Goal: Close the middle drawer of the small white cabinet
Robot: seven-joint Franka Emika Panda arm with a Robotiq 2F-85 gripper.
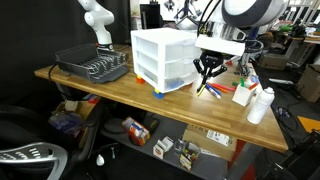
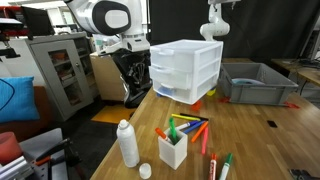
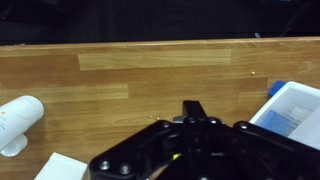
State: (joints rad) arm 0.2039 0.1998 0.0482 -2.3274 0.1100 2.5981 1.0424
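White plastic middle drawer [image 1: 178,60] faces the gripper [image 1: 206,80].

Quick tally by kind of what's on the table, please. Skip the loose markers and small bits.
White drawer cabinet: 1
Dish rack: 1
White bottle: 1
White marker cup: 1
Total: 4

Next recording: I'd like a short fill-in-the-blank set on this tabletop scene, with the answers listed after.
1. The small white cabinet stands on a ___ table.
2. The cabinet holds ___ stacked drawers.
3. The gripper hangs beside the cabinet, apart from it, and grips ___.
4. Near the white cup of markers stands a tall white ___.

Missing words: wooden; three; nothing; bottle.
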